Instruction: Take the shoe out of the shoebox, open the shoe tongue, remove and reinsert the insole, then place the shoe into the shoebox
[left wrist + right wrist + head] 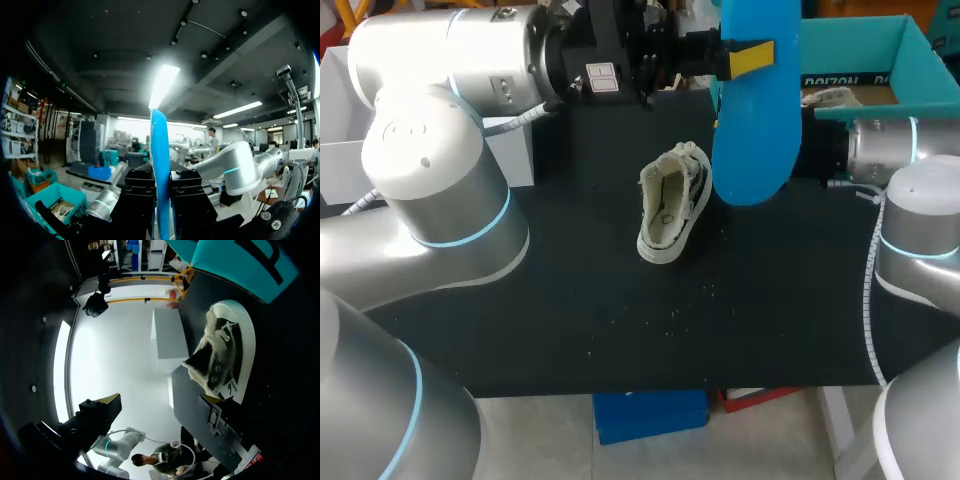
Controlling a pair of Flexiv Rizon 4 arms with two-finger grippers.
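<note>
The shoe (672,205) is out of the shoebox (920,45) and lies near the middle of the black worktop (570,290), upright on its sole as far as I can judge, with its mouth gaping and the tongue pulled back; so the first two steps look done. The blue insole (755,110) is out of the shoe as well; the left hand (735,60) holds it up in the air above the far part of the worktop, well clear of the shoe. In the left wrist view the insole stands edge-on, both fingers clenched against it from either side; the grasp looks firm.

The right hand (157,407) is released, its fingers spread wide with nothing between them; its wrist view looks across at the shoe with the teal shoebox beyond it, apart from both. In the head view most of that hand is hidden behind the insole.

By my reckoning the task stands near its midpoint: removal is finished, reinsertion not yet begun. What is left is to bring the insole down to the shoe's opening and seat it inside, probably with the free hand steadying the shoe; then to lift the shoe into the shoebox at the far right corner.
</note>
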